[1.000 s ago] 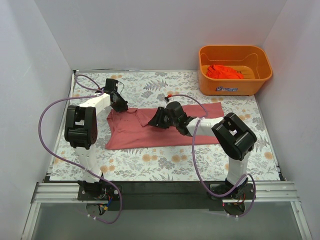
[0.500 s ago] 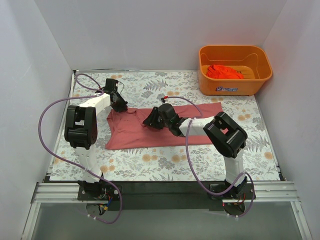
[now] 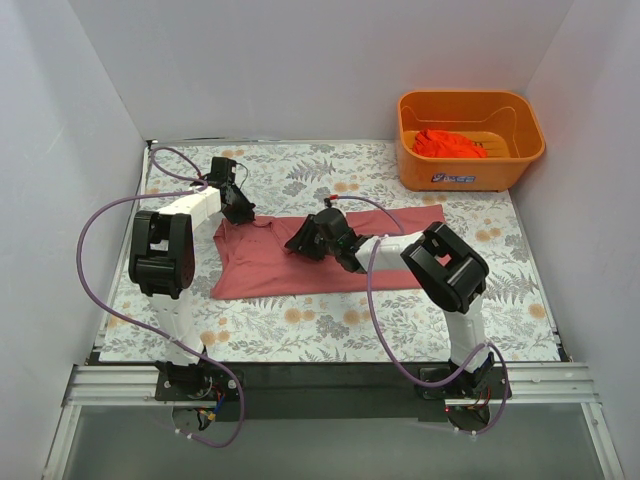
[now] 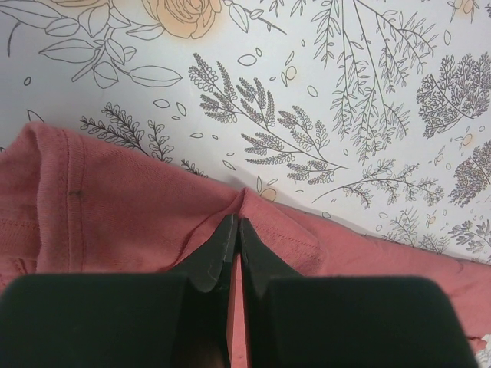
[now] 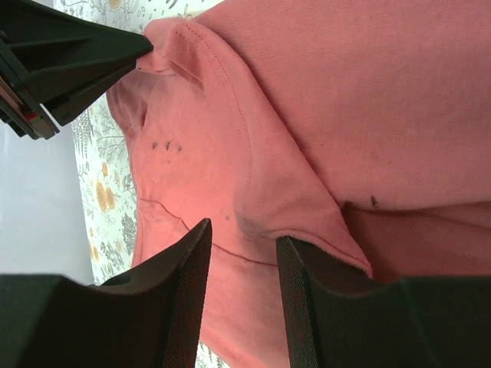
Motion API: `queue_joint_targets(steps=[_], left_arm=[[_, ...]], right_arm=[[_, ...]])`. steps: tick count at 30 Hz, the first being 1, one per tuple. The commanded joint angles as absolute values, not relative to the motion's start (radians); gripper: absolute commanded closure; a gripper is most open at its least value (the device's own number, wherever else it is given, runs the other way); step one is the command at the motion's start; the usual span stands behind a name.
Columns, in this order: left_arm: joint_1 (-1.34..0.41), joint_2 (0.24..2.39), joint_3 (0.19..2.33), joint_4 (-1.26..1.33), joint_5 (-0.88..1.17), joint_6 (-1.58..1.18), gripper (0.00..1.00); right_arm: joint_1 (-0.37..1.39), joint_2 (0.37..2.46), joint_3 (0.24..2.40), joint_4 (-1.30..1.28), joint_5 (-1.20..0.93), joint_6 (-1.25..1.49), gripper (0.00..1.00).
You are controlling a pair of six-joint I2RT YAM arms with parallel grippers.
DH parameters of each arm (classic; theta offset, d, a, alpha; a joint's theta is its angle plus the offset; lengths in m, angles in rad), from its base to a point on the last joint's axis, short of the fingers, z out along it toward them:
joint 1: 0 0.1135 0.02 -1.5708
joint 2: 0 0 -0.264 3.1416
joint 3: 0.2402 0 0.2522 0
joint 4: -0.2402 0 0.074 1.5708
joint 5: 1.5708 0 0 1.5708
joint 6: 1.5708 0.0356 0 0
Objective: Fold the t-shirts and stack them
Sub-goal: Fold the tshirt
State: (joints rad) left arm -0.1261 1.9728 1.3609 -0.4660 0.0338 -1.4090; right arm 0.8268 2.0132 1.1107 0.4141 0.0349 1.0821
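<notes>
A dusty pink-red t-shirt (image 3: pixel 300 265) lies spread on the floral table. My left gripper (image 3: pixel 243 214) is shut on its far left edge; the left wrist view shows the closed tips (image 4: pixel 235 224) pinching a fold of the cloth (image 4: pixel 115 222). My right gripper (image 3: pixel 298 243) is open just above the middle of the shirt, by the collar (image 5: pixel 230 115); its fingers (image 5: pixel 184 261) straddle a cloth fold without holding it. A brighter orange-red t-shirt (image 3: pixel 450 143) lies bunched in the orange basket (image 3: pixel 470 175) at the far right.
White walls close the table on the left, back and right. The basket stands in the far right corner. The arms' purple cables (image 3: pixel 100 225) loop over the left side and the near middle of the table.
My right gripper has moved left along the shirt toward the collar, its arm stretching further. The left gripper has stayed put, shut on the shirt's edge.
</notes>
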Motion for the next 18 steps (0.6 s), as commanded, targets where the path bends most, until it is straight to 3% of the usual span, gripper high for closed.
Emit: queue_joint_targets(steps=[1, 8, 11, 12, 14, 18], left_arm=[[-0.121, 1.91, 1.359, -0.462, 0.017, -1.393, 1.0], [-0.121, 1.91, 1.359, -0.463, 0.012, -1.391, 1.0], [-0.121, 1.907, 1.359, -0.465, 0.012, -1.391, 1.0], [-0.121, 1.904, 1.361, -0.466, 0.012, -1.39, 1.0], [-0.121, 1.901, 1.365, -0.471, 0.014, -1.388, 1.0], [-0.121, 1.894, 1.396, -0.498, -0.024, -1.371, 1.0]], right_arm=[[0.836, 2.045, 1.161, 0.426, 0.054, 1.101, 0.54], [0.844, 2.072, 1.198, 0.426, 0.029, 1.108, 0.62], [0.844, 2.08, 1.206, 0.428, 0.021, 1.108, 0.75], [0.842, 2.079, 1.204, 0.428, 0.02, 1.108, 0.86], [0.844, 2.071, 1.201, 0.428, 0.018, 1.101, 0.96], [0.839, 2.022, 1.166, 0.426, 0.018, 1.075, 0.99]])
